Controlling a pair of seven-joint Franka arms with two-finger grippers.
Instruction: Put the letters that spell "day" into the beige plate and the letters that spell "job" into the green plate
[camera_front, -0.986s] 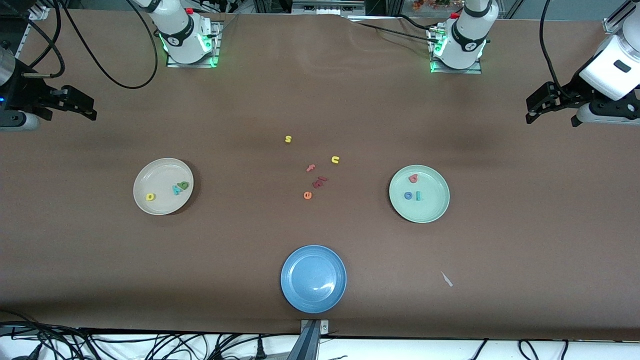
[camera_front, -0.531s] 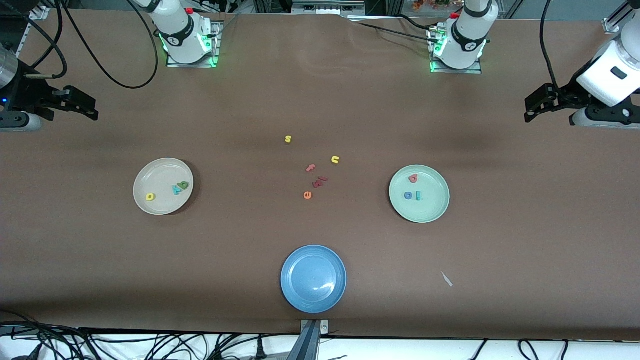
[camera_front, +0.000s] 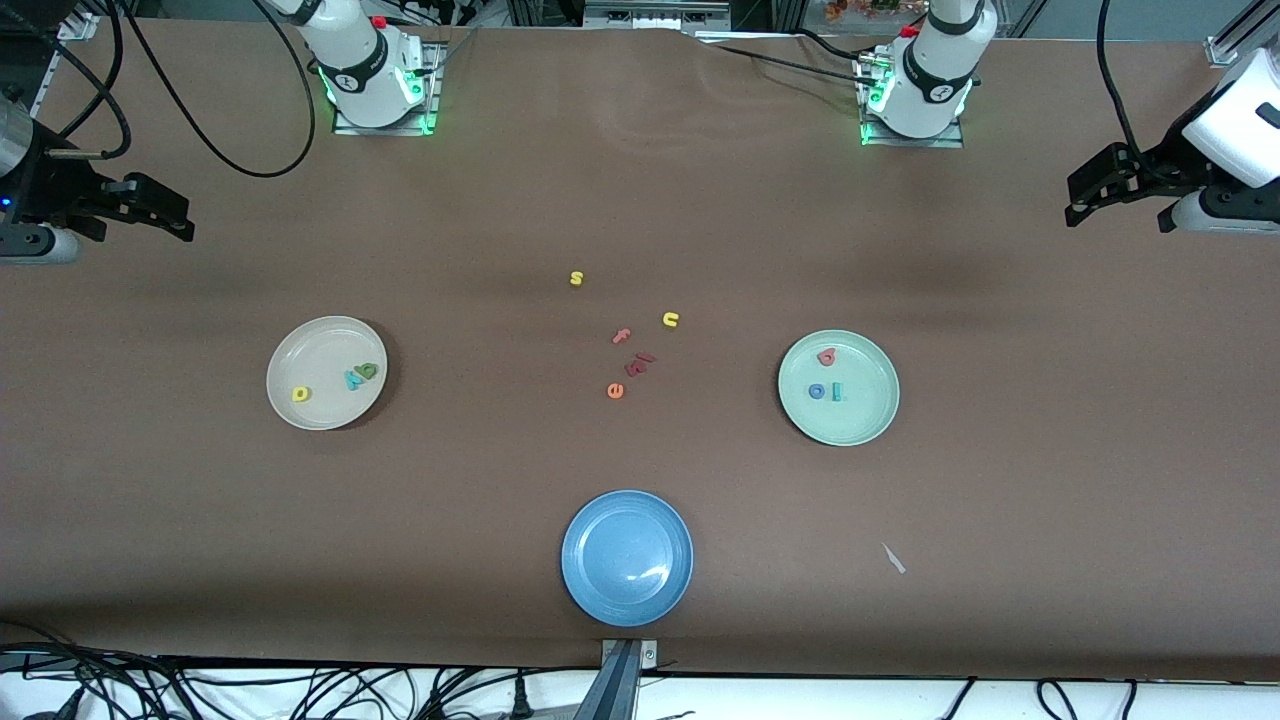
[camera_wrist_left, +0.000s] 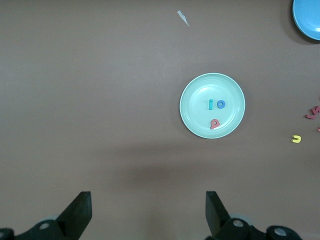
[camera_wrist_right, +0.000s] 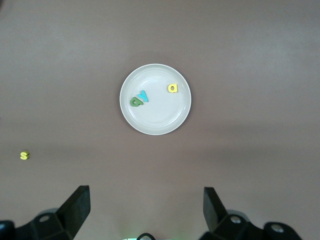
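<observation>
Three letters (camera_front: 335, 381) are seen in the beige plate (camera_front: 300, 350), three more (camera_front: 826, 380) in the green plate (camera_front: 865, 420); left gripper (camera_front: 1090, 200) upper right, right gripper (camera_front: 165, 212) upper left, both spread wide, empty.

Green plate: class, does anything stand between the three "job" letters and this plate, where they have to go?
Nothing does: the red b, blue o and teal j already lie inside the green plate. Both pincers hang open at the table's ends.

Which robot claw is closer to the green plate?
The left gripper, raised over the table's edge at that plate's end. The right gripper waits at the opposite end, nearer the beige plate. Green plate.
</observation>
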